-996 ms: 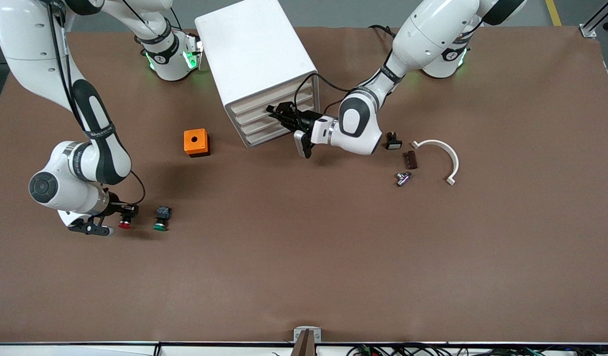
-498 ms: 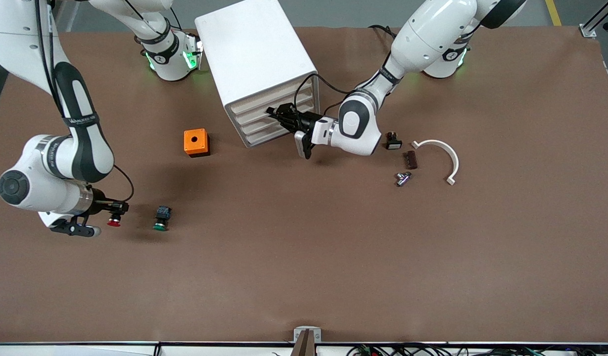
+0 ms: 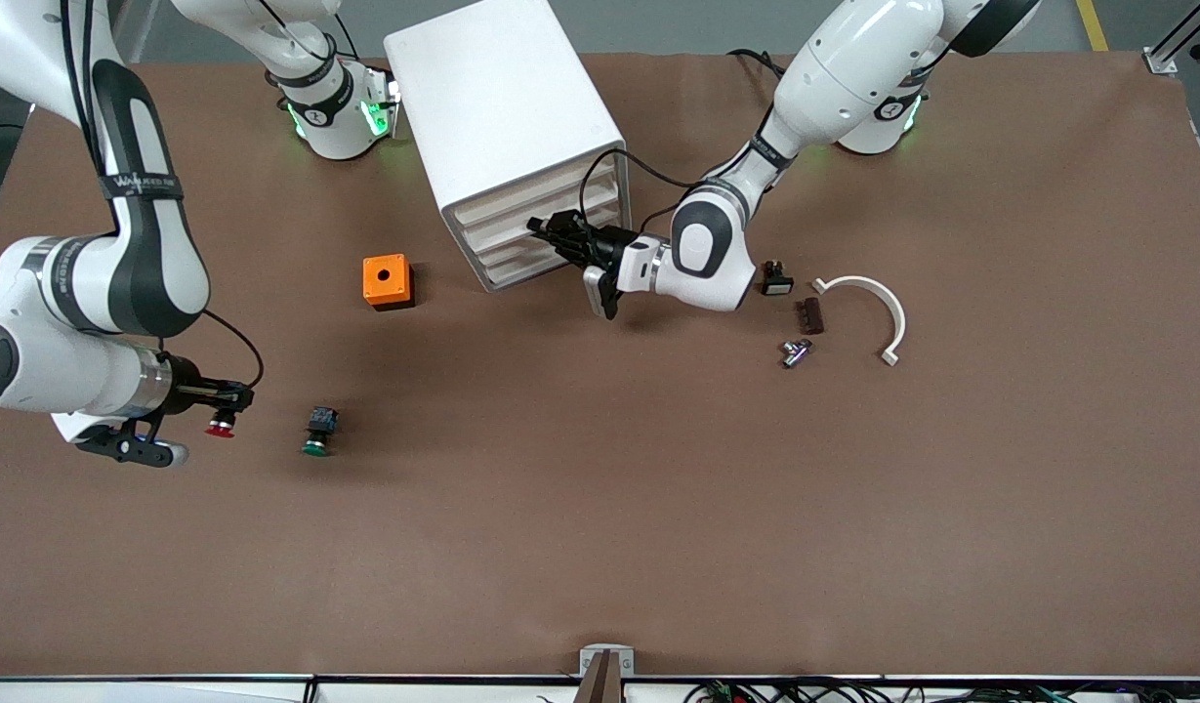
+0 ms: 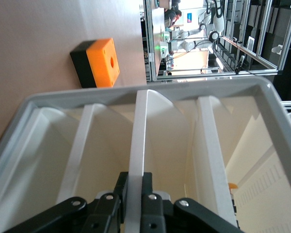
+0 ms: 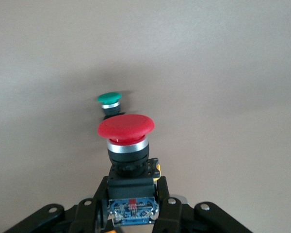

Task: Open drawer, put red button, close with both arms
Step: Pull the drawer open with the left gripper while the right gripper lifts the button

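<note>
The right gripper [image 3: 230, 395] hangs in the air over the table [image 3: 600, 508] at the right arm's end, its jaws pinching the black-and-blue body of the red button [image 3: 219, 424]. In the right wrist view the red cap [image 5: 126, 127] stands out past the fingers [image 5: 94, 206], clear of the table below. The green button [image 3: 318, 431] lies on the table near the held one, toward the middle of the table. An orange box [image 3: 388, 281] with a round hole in its top sits farther from the front camera, near the cabinet [image 3: 507, 127].

The left gripper [image 3: 553, 234] is at the front of the cabinet, level with the drawers [image 3: 536, 200]. In the left wrist view its jaws are pressed on a thin white front lip [image 4: 138, 160]; which drawer that lip belongs to is hard to tell, and that drawer is slightly out while the others look pushed in.

Toward the left arm's end lie a small black switch [image 3: 776, 279], a brown block [image 3: 810, 314], a metal fitting [image 3: 795, 351] and a curved white clip [image 3: 873, 308].
</note>
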Action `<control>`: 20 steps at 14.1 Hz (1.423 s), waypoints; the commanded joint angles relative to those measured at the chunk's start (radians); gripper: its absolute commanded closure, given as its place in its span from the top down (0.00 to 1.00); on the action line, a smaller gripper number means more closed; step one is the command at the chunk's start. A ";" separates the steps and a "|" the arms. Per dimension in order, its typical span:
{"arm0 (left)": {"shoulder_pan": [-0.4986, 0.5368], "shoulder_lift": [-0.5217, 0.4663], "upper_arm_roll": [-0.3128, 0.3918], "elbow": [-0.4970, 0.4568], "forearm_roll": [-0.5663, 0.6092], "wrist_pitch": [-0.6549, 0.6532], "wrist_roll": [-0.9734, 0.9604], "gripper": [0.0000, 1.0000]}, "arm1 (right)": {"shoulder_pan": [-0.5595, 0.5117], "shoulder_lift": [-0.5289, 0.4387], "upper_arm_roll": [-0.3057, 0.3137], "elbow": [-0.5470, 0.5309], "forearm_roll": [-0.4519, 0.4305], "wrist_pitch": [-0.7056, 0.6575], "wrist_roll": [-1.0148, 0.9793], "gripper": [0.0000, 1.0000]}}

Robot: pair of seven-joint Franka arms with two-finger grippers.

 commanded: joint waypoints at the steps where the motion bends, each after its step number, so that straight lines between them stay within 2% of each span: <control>1: -0.005 0.006 0.048 0.049 -0.007 0.018 -0.047 0.01 | 0.014 -0.036 -0.001 -0.001 0.003 -0.022 0.052 0.18; 6: 0.007 0.012 0.126 0.098 -0.003 0.017 -0.066 0.01 | 0.027 -0.064 0.000 -0.001 0.010 -0.048 0.066 0.18; 8: 0.026 0.024 0.134 0.115 0.001 0.015 -0.066 0.01 | 0.064 -0.076 0.000 -0.001 0.010 -0.069 0.215 0.18; 11: 0.073 0.024 0.132 0.121 0.020 0.009 -0.064 0.02 | 0.132 -0.102 0.000 -0.001 0.013 -0.098 0.340 0.18; 14: 0.079 0.021 0.132 0.120 0.031 0.008 -0.071 0.05 | 0.236 -0.134 0.002 0.002 0.012 -0.123 0.538 0.18; 15: 0.079 0.020 0.132 0.120 0.033 0.008 -0.081 0.24 | 0.259 -0.140 0.002 0.002 0.015 -0.124 0.585 0.18; 16: 0.079 0.017 0.132 0.120 0.034 0.008 -0.107 0.99 | 0.293 -0.142 0.002 0.002 0.019 -0.125 0.644 0.18; 18: 0.099 0.009 0.132 0.139 0.109 0.006 -0.205 1.00 | 0.351 -0.140 0.002 0.013 0.041 -0.125 0.772 0.18; 20: 0.141 -0.012 0.132 0.159 0.235 0.005 -0.320 1.00 | 0.391 -0.140 0.002 0.020 0.132 -0.125 0.871 0.18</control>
